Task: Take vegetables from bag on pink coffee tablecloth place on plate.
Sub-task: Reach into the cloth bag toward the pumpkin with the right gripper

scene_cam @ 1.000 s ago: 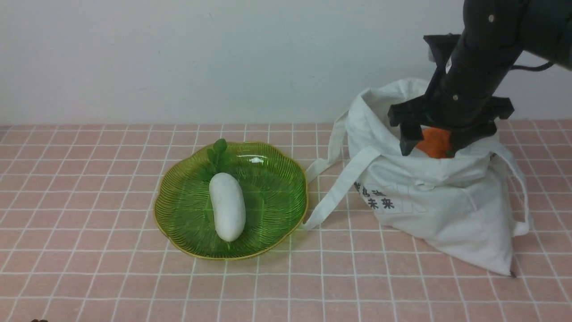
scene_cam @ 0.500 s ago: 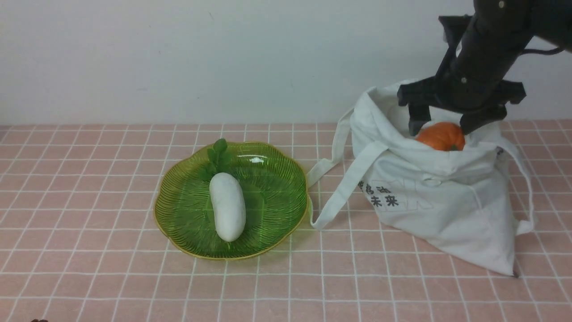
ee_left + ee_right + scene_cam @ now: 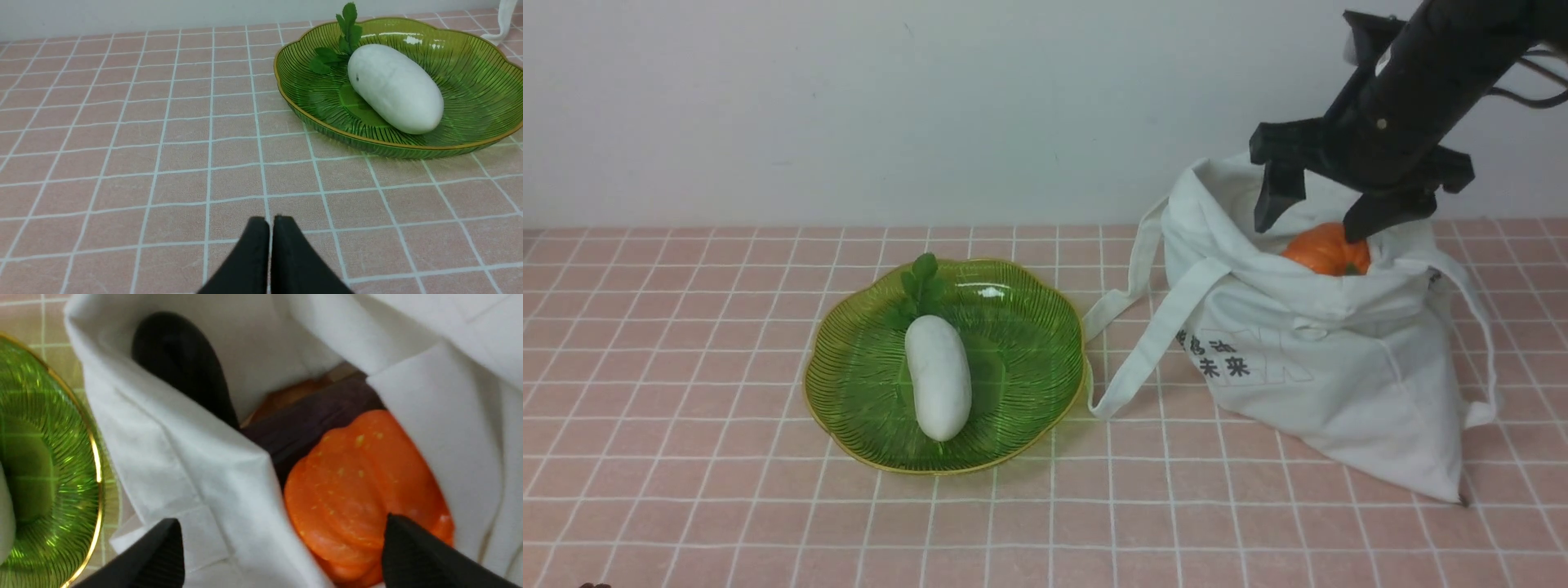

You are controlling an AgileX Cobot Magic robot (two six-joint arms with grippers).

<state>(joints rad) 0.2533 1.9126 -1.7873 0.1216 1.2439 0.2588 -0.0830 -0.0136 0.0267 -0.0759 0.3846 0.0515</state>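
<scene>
An orange pumpkin (image 3: 1325, 249) (image 3: 359, 486) lies in the mouth of the white bag (image 3: 1339, 367) (image 3: 184, 457) on the pink tablecloth (image 3: 727, 506). A dark purple vegetable (image 3: 310, 420) sits beside it inside. My right gripper (image 3: 1308, 229) (image 3: 281, 522) hangs open just above the bag, one finger over the pumpkin, the other over the bag's wall, gripping nothing. The green plate (image 3: 1029, 343) (image 3: 470, 73) holds a white radish (image 3: 938, 377) (image 3: 394, 87) with green leaves. Low over the cloth, left of the plate, my left gripper (image 3: 269, 222) is shut and empty.
The bag's long strap (image 3: 1143, 343) trails on the cloth toward the plate's right rim. A plain white wall (image 3: 931, 106) runs behind the table. Grid cloth (image 3: 122, 143) stretches to the left and in front of the plate.
My right gripper has risen out of the bag's mouth, up and slightly right, still open. The pumpkin stayed in the bag and now shows more fully. The bag's rim shifted a little.
</scene>
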